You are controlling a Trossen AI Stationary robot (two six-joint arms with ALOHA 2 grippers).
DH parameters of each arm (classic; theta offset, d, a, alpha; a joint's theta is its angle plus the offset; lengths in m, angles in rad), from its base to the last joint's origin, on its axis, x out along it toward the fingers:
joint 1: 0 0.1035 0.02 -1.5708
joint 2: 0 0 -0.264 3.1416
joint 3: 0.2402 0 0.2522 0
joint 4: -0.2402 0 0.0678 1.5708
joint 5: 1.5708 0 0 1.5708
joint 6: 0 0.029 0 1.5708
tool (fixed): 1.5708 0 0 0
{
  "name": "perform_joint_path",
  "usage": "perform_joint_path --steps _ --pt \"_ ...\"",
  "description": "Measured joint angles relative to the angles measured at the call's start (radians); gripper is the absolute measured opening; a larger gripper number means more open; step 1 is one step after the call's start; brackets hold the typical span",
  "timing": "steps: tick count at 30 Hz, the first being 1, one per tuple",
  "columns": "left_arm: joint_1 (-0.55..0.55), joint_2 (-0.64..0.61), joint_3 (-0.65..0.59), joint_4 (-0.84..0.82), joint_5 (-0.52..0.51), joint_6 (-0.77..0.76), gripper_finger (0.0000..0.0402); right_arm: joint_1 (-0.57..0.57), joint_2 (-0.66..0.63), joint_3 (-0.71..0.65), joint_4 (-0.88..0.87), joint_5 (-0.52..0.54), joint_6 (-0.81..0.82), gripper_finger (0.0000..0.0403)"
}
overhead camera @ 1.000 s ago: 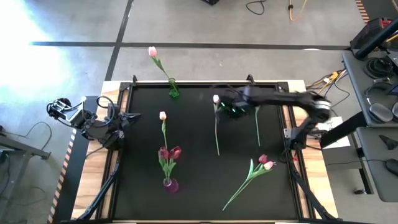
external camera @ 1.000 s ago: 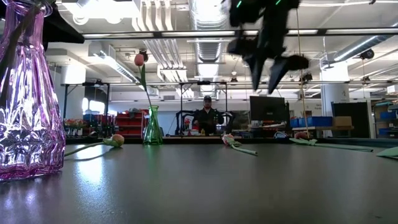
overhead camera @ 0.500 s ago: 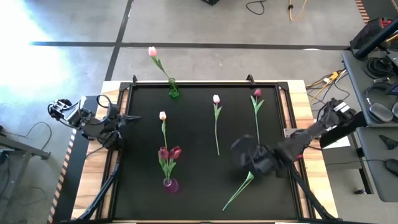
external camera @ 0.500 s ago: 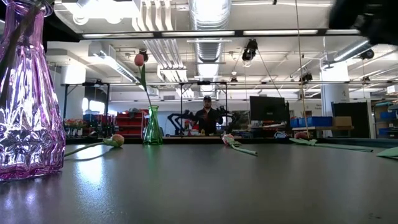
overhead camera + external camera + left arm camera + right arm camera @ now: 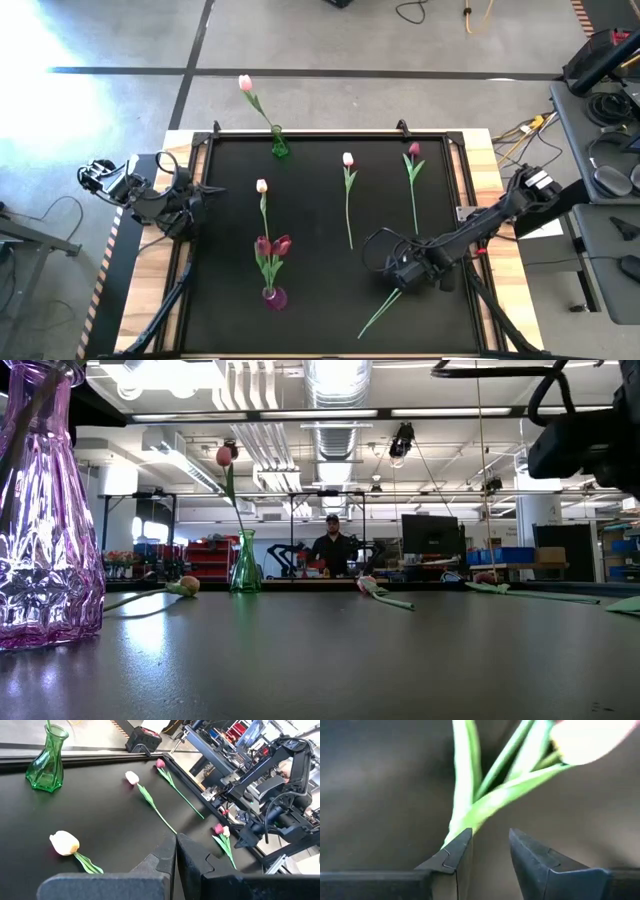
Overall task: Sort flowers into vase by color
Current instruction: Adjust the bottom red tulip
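Note:
My right gripper is open, low over a pair of tulips lying near the table's near right. In its wrist view their green stems and leaves run up from the fingertips to a pale head. The pair's stems stick out toward the near edge. The purple vase holds two magenta tulips. The green vase holds one pale tulip. Two pale tulips and one magenta tulip lie flat. My left gripper is shut at the left edge. My right gripper comes at the pair's stems from above, with the fingers lying roughly along them. One fingertip stands right at the leafy stem bundle; whether it touches the stems I cannot tell. The pair lies flat on the table.
The black mat has a raised frame. The purple vase stands near the near-left side, the green vase at the far edge. A person sits in the room beyond. The mat's middle lies bare between the loose stems.
My right arm has swung from the far middle of the table, above the loose tulips there, toward the near right and down over the pair of tulips, whose heads it now covers. The magenta tulip at the far right shows again. The flowers have not moved.

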Motion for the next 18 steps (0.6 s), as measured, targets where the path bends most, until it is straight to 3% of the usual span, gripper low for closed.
perform_joint_path --steps 4,11,18 --pt "0.000 0.000 0.000 -0.001 0.000 0.000 0.0000 -0.002 0.032 -0.011 0.060 0.032 -0.046 0.0098" --pt "0.000 0.000 0.000 -0.002 0.000 -0.001 0.0000 -0.001 0.108 -0.001 0.063 0.039 -0.102 0.0016" --pt "0.000 0.000 0.000 -0.001 -0.001 -0.007 0.0000 -0.001 0.132 0.010 0.086 0.095 -0.124 0.0009"
